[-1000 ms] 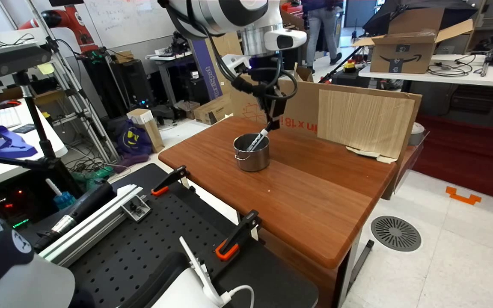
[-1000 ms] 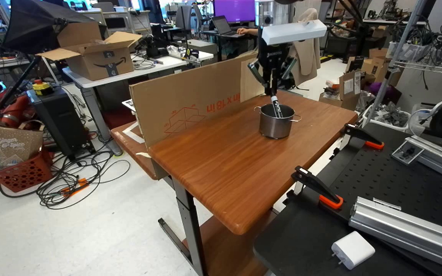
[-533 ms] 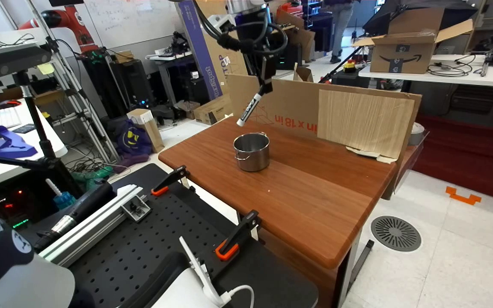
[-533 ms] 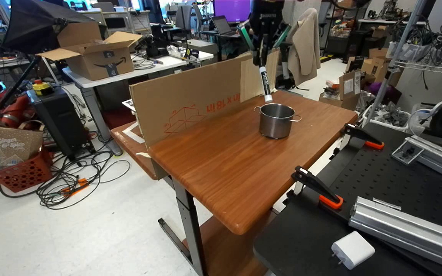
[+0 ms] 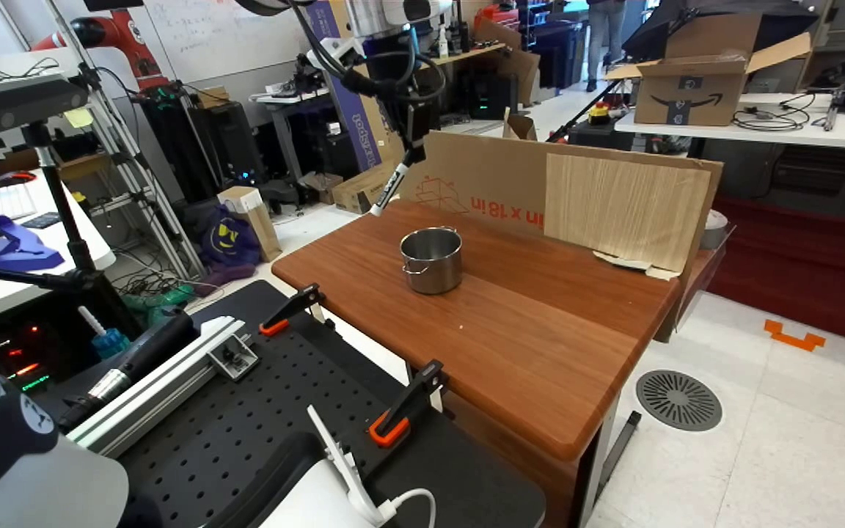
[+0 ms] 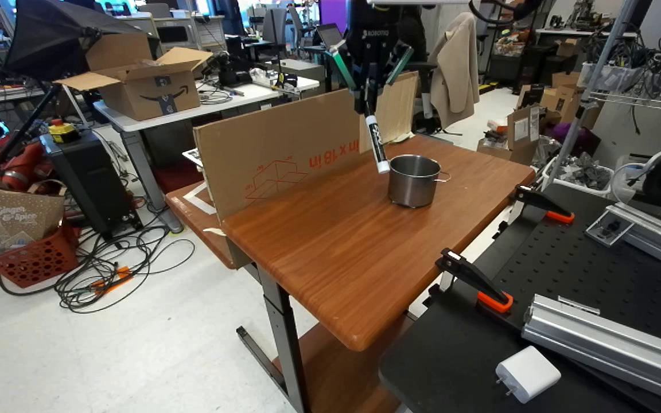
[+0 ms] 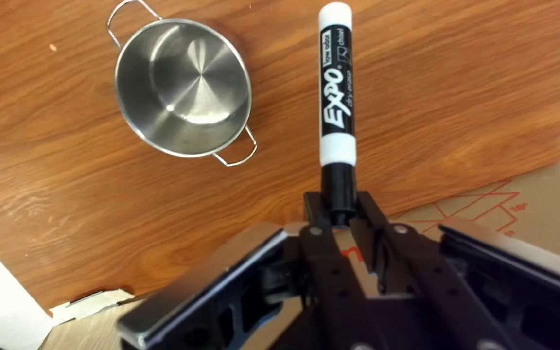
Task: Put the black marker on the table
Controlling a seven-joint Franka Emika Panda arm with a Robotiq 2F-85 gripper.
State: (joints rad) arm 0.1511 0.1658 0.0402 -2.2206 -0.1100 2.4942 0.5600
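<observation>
The black marker (image 5: pixel 391 188), black with white bands and an EXPO label, hangs tilted above the table in both exterior views (image 6: pixel 377 144). In the wrist view the marker (image 7: pixel 337 82) points away from my gripper (image 7: pixel 339 206), whose fingers (image 7: pixel 315 209) are shut on its black cap end. My gripper shows above the table in both exterior views (image 5: pixel 414 155) (image 6: pixel 367 109). The reddish-brown table (image 5: pixel 525 345) lies below, and its wooden top fills much of the wrist view (image 7: pixel 430 97). The marker's lower white end is apart from the tabletop.
A metal pot (image 5: pixel 431 271) with two wire handles stands on the table beside the marker; its inside (image 7: pixel 183 87) holds nothing. A cardboard panel (image 6: pixel 284 155) stands along one table edge. Clamps (image 6: pixel 474 278) and a black perforated board (image 5: pixel 246 433) border the opposite edge.
One second ago the marker's lower end was inside the pot. My gripper has lifted it out, then carried it sideways away from the pot. The pot has not moved.
</observation>
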